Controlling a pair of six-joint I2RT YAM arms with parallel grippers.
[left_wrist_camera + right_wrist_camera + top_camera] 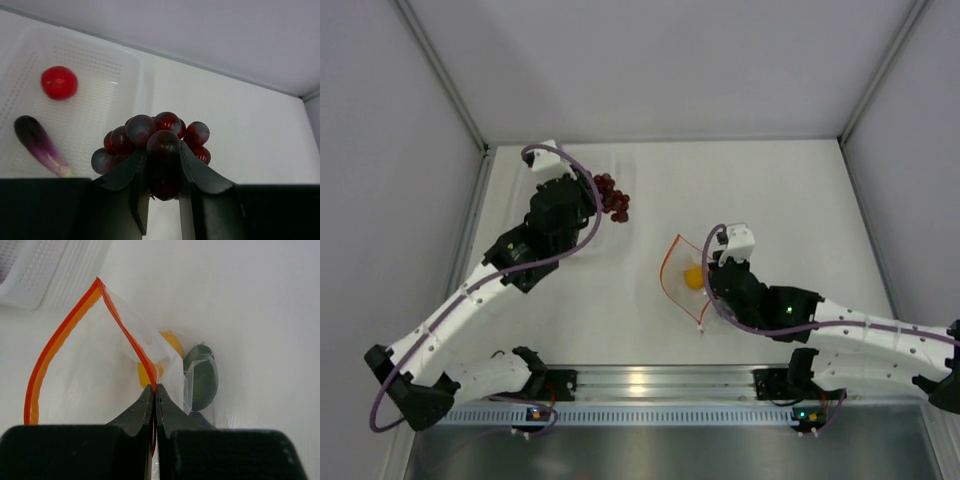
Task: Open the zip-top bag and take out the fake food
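left claw (162,156) grips grapes (150,131), right claw (154,390) bag (122,325)

My left arm (470,300) and right arm (865,335) are built alike: long white tubular links marked with small dark dots, joined by bulky matte-black motor housings. A thin purple cable (563,152) runs along each of them, looping free near the wrist. Each wrist carries a small white boxy camera block (737,238). A green light (788,311) glows on my right arm's black housing. My left gripper (162,150) and right gripper (154,390) have smooth black plastic fingers (122,172), broad at the root and tapering to thin tips.
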